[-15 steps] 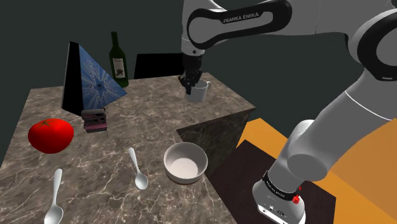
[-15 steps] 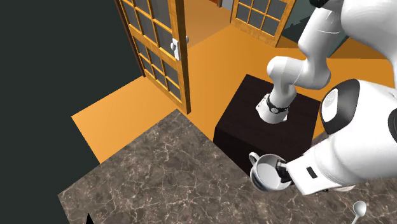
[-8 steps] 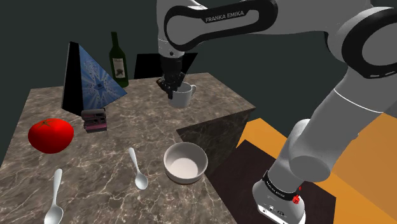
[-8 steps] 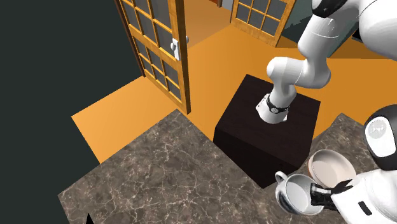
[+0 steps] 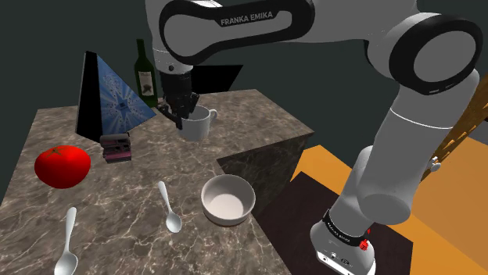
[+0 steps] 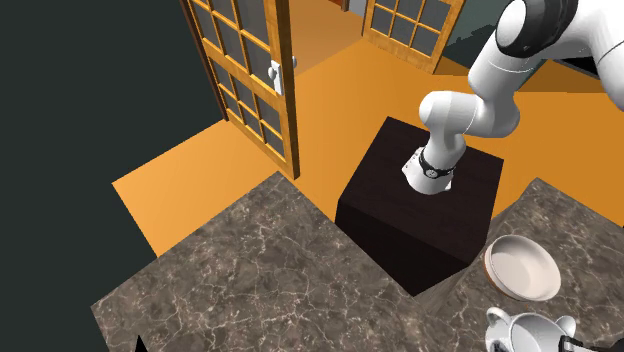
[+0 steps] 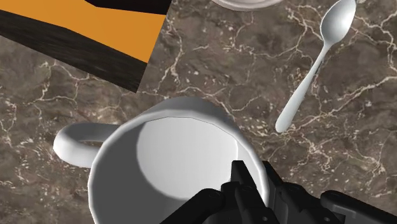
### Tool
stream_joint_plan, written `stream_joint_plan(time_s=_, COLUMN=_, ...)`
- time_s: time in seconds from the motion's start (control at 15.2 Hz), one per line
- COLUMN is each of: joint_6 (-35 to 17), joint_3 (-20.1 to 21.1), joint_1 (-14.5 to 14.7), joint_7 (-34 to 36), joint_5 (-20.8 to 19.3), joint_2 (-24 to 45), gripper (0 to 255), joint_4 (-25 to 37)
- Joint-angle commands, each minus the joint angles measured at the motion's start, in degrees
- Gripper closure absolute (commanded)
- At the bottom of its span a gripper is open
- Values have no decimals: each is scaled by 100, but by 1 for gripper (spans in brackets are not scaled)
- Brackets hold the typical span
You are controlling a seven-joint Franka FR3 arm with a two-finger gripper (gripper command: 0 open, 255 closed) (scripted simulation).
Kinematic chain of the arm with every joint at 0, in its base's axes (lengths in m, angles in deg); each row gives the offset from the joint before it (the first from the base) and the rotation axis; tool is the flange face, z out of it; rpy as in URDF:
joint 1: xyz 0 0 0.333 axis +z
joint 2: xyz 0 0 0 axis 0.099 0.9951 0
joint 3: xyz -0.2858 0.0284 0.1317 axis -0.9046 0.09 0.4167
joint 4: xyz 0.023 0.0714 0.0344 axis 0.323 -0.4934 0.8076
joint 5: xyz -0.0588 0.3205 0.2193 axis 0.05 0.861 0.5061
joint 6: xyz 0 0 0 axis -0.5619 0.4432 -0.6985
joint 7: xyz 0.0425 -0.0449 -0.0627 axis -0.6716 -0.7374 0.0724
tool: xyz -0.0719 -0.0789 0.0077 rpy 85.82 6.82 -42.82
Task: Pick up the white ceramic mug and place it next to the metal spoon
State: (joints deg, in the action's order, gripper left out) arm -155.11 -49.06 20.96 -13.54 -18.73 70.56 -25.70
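A dark, pale-veined marble table fills most of the shoulder view, with a square notch cut into the near edge. The dark box stand sits in that notch on an orange floor. Past the stand in the second exterior view are wooden doors with glass panes, and to their left a plain dark wall. The white mug is in the grip of the gripper. The wrist view shows one finger inside the rim and the other outside, pinching the wall opposite the handle. The mug seems to hang a little above the table, over its far half. A green bottle and a blue patterned pyramid stand behind it on the shoulder view's left. A white bowl sits nearer the front, close to the notch. A pale spoon lies just beside the bowl on the shoulder view's left, well apart from the mug. A second spoon lies farther left, at the front edge. A red tomato and a small camera sit below the pyramid. Between the mug and the nearer spoon there is bare marble, with the bowl off to one side.
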Motion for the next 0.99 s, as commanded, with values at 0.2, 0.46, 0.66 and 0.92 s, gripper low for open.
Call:
stream_joint_plan(time_s=0.2, joint_6=-128, joint_3=94, joint_1=137, joint_7=262, joint_5=-75, joint_2=301, gripper=255, joint_4=155)
stream_joint_plan(time_s=0.46, joint_6=-422, joint_3=90, joint_1=136, joint_7=282, joint_5=-95, joint_2=352, gripper=255, joint_4=-89)
stream_joint_plan(time_s=0.66, joint_6=-639, joint_3=86, joint_1=137, joint_7=300, joint_5=-114, joint_2=403, gripper=255, joint_4=-258)
stream_joint_plan(time_s=0.92, joint_6=-924, joint_3=81, joint_1=140, joint_7=328, joint_5=-145, joint_2=487, gripper=255, joint_4=-463)
